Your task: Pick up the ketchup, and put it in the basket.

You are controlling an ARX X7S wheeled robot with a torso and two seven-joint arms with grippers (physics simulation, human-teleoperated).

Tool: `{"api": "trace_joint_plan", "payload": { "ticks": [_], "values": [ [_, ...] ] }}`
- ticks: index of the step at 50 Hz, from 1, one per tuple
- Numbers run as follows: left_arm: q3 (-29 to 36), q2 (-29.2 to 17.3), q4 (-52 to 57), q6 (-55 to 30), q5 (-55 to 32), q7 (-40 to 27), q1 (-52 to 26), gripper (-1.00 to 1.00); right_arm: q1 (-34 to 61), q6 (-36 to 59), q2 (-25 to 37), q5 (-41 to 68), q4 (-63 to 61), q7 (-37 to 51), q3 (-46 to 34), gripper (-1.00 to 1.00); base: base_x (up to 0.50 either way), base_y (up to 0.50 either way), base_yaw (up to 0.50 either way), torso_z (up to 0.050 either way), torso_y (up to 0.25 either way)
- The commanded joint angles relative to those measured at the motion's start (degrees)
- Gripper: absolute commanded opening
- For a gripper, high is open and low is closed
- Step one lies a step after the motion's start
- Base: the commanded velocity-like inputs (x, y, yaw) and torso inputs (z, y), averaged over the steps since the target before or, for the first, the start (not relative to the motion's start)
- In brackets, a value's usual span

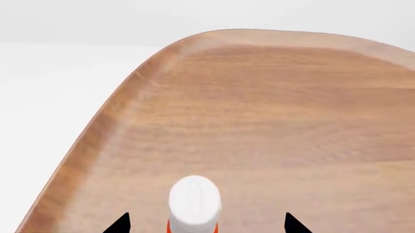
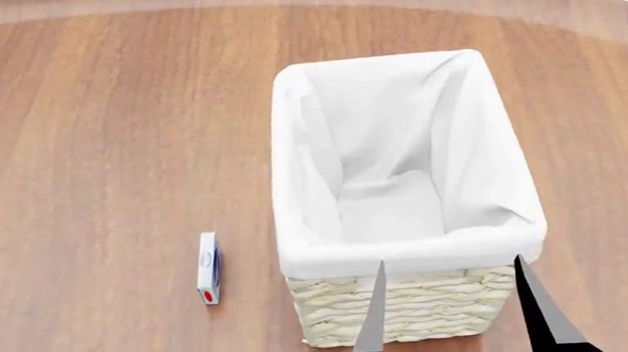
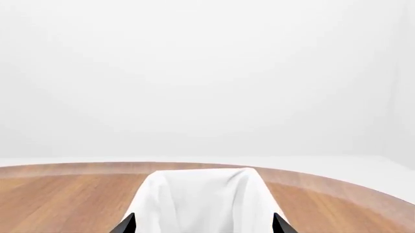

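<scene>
Left wrist view. Wooden table (image 1: 272, 121), rounded edge, pale floor beyond it. The ketchup (image 1: 194, 201): white cap and a sliver of orange-red body show at the frame's lower edge, standing on the table between the two dark fingertips (image 1: 120, 224) of the left gripper (image 1: 206, 224). The tips stand wide apart, one on each side of the bottle, with a clear gap of wood between each tip and the cap; no contact is visible. The rest of the bottle is cut off by the frame.

Head view. The basket (image 2: 410, 309): rectangular cream wicker, white cloth liner folded over the rim, upright on the table (image 2: 93, 140) at centre-right; nothing shows inside but the liner. Small blue-and-white box (image 2: 208, 268) with a red mark, lying on the wood just to the left of the basket, apart from it. Right gripper (image 2: 453, 315): two dark fingers (image 2: 369, 328) rise from the lower edge in front of the basket's near wall, spread about as wide as most of that wall, holding nothing. The ketchup and the left gripper are out of this view.

Right wrist view. The basket's white liner (image 3: 204, 201) sits straight ahead, between the spread black fingertips (image 3: 126, 224) of the right gripper (image 3: 204, 225). Table surface (image 3: 65, 199) on both sides, blank pale wall behind.
</scene>
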Motion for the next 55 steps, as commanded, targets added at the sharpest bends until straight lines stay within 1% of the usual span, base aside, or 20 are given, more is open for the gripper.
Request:
{"api": "trace_joint_plan", "payload": {
  "ticks": [1, 22, 39, 45, 55],
  "values": [
    [-2.12, 0.66, -4.81, 2.56, -0.32, 3.88, -0.92, 1.00, 0.20, 0.37, -0.93, -0.93, 0.44, -1.70, 1.19, 1.00, 0.00, 0.00, 0.00, 0.000, 0.000],
    [-0.86, -0.80, -11.52, 5.26, 1.84, 5.45, -2.55, 1.00, 0.31, 0.19, -0.59, -0.63, 0.51, -1.22, 0.74, 1.00, 0.00, 0.00, 0.00, 0.000, 0.000],
    [-0.25, -1.77, -12.71, 5.52, 2.09, 5.57, -3.25, 1.00, 0.43, -0.30, -0.40, -0.65, 1.07, -1.02, 0.11, 1.00, 0.00, 0.00, 0.00, 0.000, 0.000],
    [0.26, -2.31, -15.68, 6.52, 2.99, 5.93, -4.49, 1.00, 0.50, -0.25, -0.47, -0.58, 1.24, -0.87, -0.23, 1.00, 0.00, 0.00, 0.00, 0.000, 0.000],
    [0.03, -2.76, -16.73, 6.59, 2.89, 5.80, -4.79, 1.00, 0.56, -0.58, -0.36, -0.74, 1.61, -0.79, -0.74, 1.00, 0.00, 0.00, 0.00, 0.000, 0.000]
  ]
}}
